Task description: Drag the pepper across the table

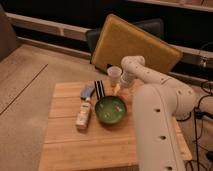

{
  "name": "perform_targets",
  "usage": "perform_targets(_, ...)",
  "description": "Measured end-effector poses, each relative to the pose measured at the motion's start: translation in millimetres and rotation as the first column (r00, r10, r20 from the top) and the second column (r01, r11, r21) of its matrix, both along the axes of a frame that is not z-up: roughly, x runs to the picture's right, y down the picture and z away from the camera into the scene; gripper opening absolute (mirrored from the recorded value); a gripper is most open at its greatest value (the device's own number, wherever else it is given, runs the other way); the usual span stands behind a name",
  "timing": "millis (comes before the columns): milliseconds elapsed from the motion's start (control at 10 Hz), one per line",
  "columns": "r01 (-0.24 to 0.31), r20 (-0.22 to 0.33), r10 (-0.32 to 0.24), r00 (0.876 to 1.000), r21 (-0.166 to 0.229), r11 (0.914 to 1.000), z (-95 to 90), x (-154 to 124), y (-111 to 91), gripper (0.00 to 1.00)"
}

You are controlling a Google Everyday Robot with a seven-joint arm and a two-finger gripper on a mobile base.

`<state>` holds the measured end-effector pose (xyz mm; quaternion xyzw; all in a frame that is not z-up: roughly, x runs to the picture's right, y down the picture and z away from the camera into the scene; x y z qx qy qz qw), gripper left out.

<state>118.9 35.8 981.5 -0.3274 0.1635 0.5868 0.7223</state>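
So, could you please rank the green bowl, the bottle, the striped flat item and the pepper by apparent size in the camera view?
Largest to smallest:
1. green bowl
2. bottle
3. striped flat item, about half the size of the bottle
4. pepper, right by the gripper near the table's far edge

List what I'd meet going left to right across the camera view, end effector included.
Bottle → striped item → cup → end effector, low over the table's far side, beside the pepper.
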Motion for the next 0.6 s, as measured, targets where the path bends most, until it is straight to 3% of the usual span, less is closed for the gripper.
perform_targets(300, 0.049, 0.033, -0.047, 0.998, -0.035, 0.9982, 14.9, -18.0, -0.7, 0.62)
perform_targets(400, 0.059, 0.042, -0.057, 0.997, -0.041, 0.9974, 16.8, -21.1, -1.6, 0.55)
perform_targets(600, 0.062, 0.047, -0.061, 0.997, -0.04, 0.9973, 21.5, -19.9, -6.9, 0.33)
